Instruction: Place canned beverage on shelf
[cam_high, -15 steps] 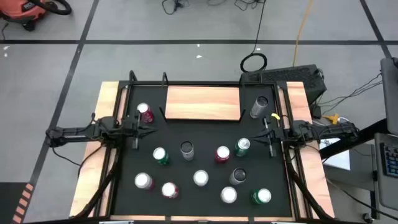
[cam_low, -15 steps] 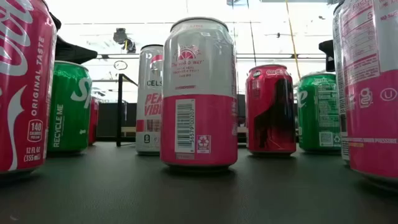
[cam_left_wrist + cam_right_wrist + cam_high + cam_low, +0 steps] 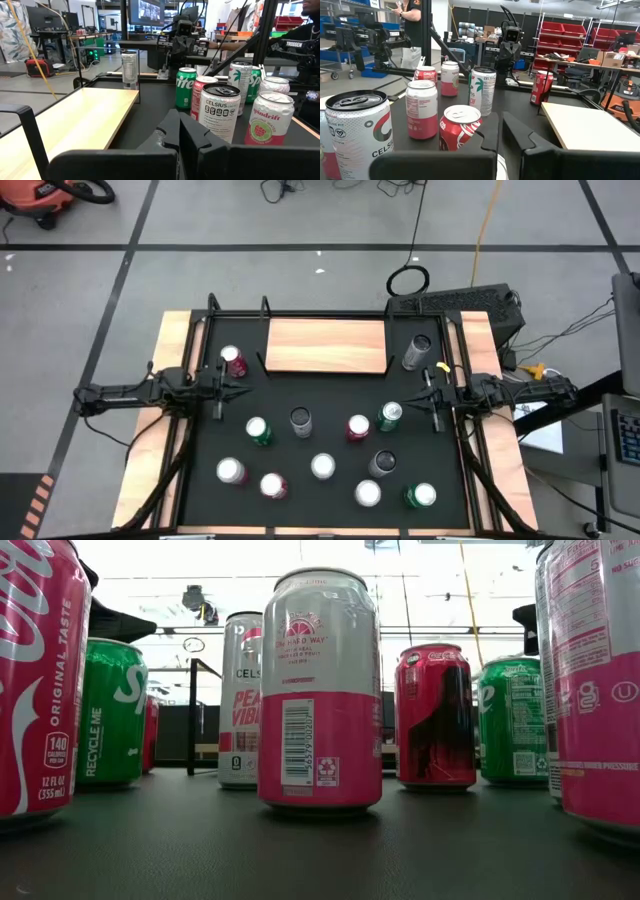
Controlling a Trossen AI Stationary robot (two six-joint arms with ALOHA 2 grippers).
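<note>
The shelf (image 3: 326,345), a flat light-brown board with black brackets, lies bare at the far middle of the black mat; it also shows in the left wrist view (image 3: 75,120) and the right wrist view (image 3: 590,127). Several cans stand upright on the mat's near half, among them a green one (image 3: 390,416) and a red one (image 3: 357,427). A red-pink can (image 3: 232,361) stands left of the shelf and a grey can (image 3: 417,352) right of it. My left gripper (image 3: 235,388) is at the mat's left side and my right gripper (image 3: 420,398) at its right side. Both are shut, empty and point inward.
Narrow wooden strips (image 3: 172,370) edge the mat, and a black frame rail (image 3: 300,313) runs along the far side. The low view shows the cans close up, a pink-and-white one (image 3: 320,690) in front. A person (image 3: 412,20) stands beyond the table.
</note>
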